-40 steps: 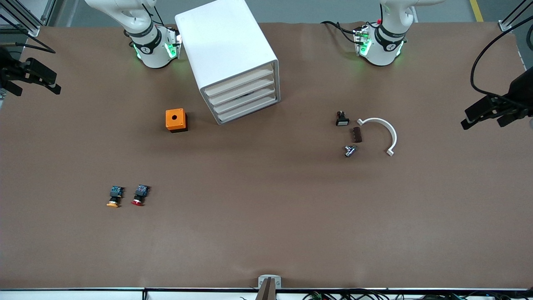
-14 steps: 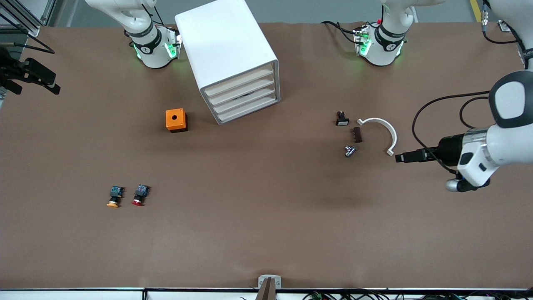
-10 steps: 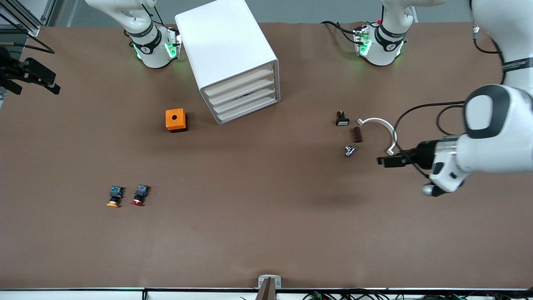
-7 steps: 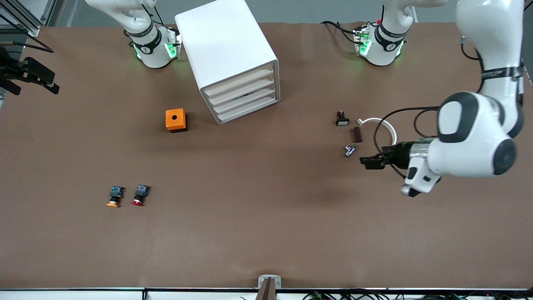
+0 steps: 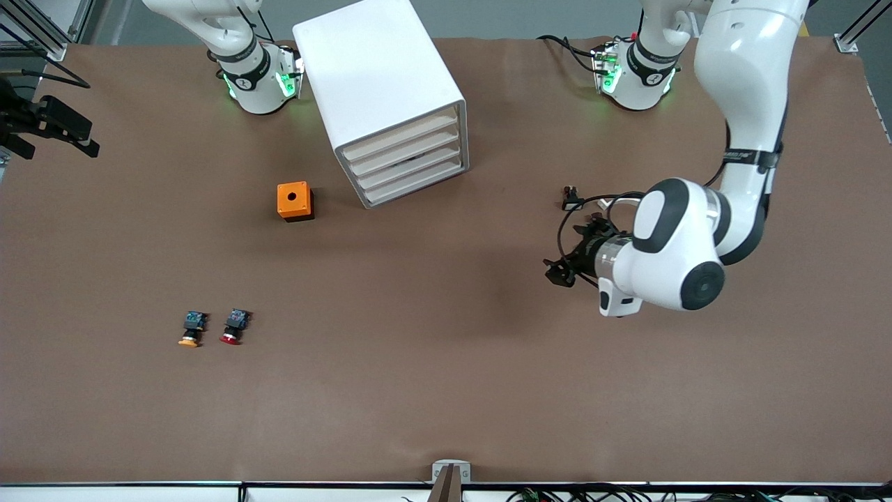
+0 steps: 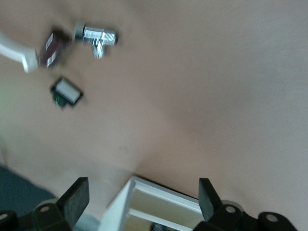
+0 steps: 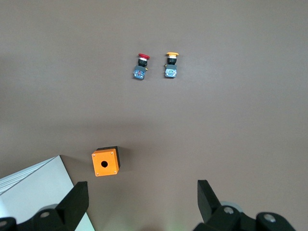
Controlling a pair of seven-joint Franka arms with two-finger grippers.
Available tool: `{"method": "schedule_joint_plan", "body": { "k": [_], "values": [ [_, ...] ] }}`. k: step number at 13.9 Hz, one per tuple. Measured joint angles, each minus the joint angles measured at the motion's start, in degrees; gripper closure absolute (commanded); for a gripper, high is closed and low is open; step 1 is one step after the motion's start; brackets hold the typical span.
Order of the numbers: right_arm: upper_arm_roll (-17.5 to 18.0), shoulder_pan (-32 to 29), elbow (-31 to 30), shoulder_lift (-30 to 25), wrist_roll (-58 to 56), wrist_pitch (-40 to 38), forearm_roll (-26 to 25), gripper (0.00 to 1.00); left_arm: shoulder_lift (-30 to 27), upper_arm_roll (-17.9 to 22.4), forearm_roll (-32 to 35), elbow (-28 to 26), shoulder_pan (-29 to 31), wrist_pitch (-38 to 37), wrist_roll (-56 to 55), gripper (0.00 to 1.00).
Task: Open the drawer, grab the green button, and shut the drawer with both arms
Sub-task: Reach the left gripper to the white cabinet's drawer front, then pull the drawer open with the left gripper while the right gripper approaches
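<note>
The white drawer cabinet (image 5: 404, 150) stands near the right arm's base, and all its drawers are shut. Its front also shows in the left wrist view (image 6: 159, 204), and a corner of it in the right wrist view (image 7: 33, 192). The green-capped button is out of view. My left gripper (image 5: 557, 272) is open and empty, in the air over bare table beside the small parts, facing the cabinet (image 6: 143, 195). My right gripper (image 5: 93, 141) is open and empty. It waits high over the table's edge at the right arm's end (image 7: 142, 196).
An orange box (image 5: 295, 201) sits beside the cabinet. An orange-capped button (image 5: 191, 330) and a red-capped button (image 5: 234, 326) lie nearer the front camera. By the left arm are a white-faced part (image 5: 572, 200), a white arc (image 5: 622, 201), a metal fitting (image 6: 96, 36) and a brown piece (image 6: 50, 48).
My left arm has swung in from the table's edge at its own end, and its gripper has passed over the small parts toward the middle. The right arm has not moved.
</note>
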Motion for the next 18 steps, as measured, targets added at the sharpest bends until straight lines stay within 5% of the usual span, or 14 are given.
{"method": "schedule_joint_plan", "body": {
  "k": [6,13,18],
  "values": [
    [-0.02,-0.02,0.00,0.00,-0.24,0.00,-0.01,0.00,4.79,-2.58,-9.65,1.22,-3.34,-3.12,-29.33,0.00],
    [-0.10,-0.16,-0.37,1.69,-0.26,0.42,-0.87,0.00,12.84,-6.36,-22.47,2.08,-3.16,-4.89,-46.55,0.00],
    [-0.17,-2.15,-0.06,13.18,-0.56,3.31,-1.71,0.00,17.35,-10.59,-22.70,2.16,-3.76,-5.44,-51.64,0.22]
  ]
}}
